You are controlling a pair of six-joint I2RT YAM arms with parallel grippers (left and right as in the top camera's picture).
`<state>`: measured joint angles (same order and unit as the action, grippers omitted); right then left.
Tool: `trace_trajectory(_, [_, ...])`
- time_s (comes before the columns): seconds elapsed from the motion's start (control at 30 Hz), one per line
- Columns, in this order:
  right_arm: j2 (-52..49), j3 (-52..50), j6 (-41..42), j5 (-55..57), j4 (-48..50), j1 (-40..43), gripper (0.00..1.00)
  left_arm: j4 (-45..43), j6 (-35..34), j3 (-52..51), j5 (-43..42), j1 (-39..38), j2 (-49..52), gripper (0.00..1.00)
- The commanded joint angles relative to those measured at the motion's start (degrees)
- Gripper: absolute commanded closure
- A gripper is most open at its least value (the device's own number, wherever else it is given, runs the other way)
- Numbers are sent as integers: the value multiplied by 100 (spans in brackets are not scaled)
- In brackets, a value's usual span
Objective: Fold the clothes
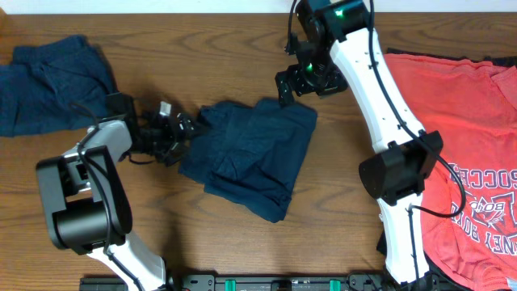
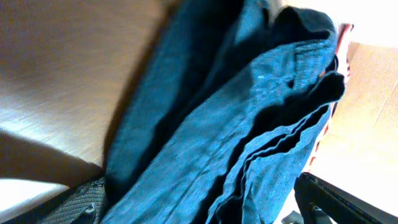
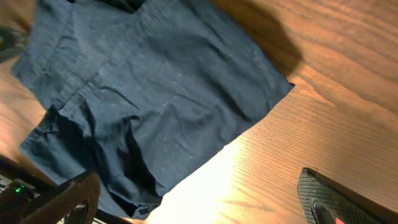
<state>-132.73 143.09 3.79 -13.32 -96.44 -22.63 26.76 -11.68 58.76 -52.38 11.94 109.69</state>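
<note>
A navy shirt (image 1: 250, 158) lies folded into a rough rectangle at the middle of the surface (image 1: 202, 48), rumpled, with several layered edges stacked along its side in the left wrist view. Its upper right corner lies flat against the wood in the right wrist view.

The left gripper (image 1: 179, 129) sits low at the shirt's left edge, released. Its fingers (image 2: 84, 208) stand wide apart at the bottom corners of the left wrist view, and the cloth reaches down between them. Whether they touch the cloth cannot be told.

The right gripper (image 1: 295, 90) hangs just beyond the shirt's upper right corner, also released and grasping nothing. Its fingers (image 3: 65, 199) are spread wide above the bare wood and the shirt's edge.

A second navy heap (image 1: 52, 81) lies crumpled at the far left, well apart from the folded shirt. A red shirt (image 1: 472, 162) with white and dark lettering is spread flat on the right side. The right arm (image 1: 388, 121) stretches along its left border.
</note>
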Motion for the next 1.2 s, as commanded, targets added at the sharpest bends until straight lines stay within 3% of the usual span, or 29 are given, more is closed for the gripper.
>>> trace_trajectory(0.0, [339, 94, -111, -96, 20, -31, 1, -7, 162, -367, 1300, -501, 636, 2])
trace_trajectory(0.33, [374, 94, -278, -573, -87, -247, 1, -313, 155, -367, 1530, -1755, 636, 2])
trace_trajectory(0.5, [374, 79, 981, 461, -87, -348, 1, -332, 24, -367, 1851, -1799, 636, 2])
trace_trajectory(0.7, [374, -57, 1165, 702, -90, -39, 1, -442, 20, -367, 1956, -1622, 636, 2])
trace_trajectory(0.87, [374, -809, 1110, 404, -87, 343, 1, -560, -197, -365, 2618, -1274, 636, 2])
trace_trajectory(1.17, [374, -2439, 1147, 411, -74, 485, 1, -1104, -455, -343, 2647, 37, 636, 2])
